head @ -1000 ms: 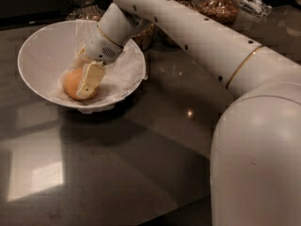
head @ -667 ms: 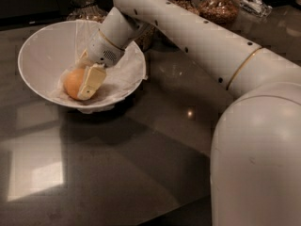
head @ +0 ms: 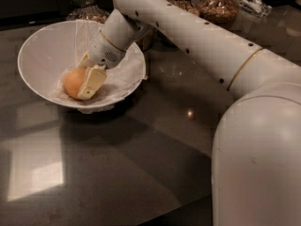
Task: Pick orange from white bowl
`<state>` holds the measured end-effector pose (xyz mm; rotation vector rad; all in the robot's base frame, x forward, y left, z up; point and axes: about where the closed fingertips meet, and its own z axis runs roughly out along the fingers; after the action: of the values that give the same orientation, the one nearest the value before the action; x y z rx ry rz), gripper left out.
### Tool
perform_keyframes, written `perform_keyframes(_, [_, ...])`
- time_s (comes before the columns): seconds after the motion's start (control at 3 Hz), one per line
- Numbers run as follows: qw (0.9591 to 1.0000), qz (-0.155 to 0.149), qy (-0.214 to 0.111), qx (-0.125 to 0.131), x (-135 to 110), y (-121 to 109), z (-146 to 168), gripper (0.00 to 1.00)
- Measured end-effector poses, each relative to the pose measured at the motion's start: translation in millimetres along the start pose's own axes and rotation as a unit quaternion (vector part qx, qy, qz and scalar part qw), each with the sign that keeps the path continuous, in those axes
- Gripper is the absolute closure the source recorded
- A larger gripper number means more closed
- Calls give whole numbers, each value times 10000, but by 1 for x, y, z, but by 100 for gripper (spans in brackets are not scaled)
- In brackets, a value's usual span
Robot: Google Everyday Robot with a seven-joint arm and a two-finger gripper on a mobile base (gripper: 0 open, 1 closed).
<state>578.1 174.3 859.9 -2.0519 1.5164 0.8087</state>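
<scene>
I see my pale two-finger gripper (head: 83, 79) down inside the wide white lined bowl (head: 43, 55), fingers clamped around the small round orange fruit (head: 72, 82).

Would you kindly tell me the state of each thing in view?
orange: lying in the white bowl, not yet lifted
white bowl: upright on the counter, holding the orange
gripper: down inside the bowl, against the orange
jar: upright, holding grains

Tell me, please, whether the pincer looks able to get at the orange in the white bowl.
Probably yes: the pincer sits inside the white bowl, right against the orange, and nothing shows between them.
</scene>
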Motion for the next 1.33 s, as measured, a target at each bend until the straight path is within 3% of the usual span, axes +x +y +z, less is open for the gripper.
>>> perform_keyframes(0.33, [10000,-5,-8,7,0,0,-1,97])
perform_keyframes(0.67, [9993,-121,-200,302,-5,4,-29,100])
perform_keyframes(1.33, [9906,-246,-321,1305,-7,30,-133,100])
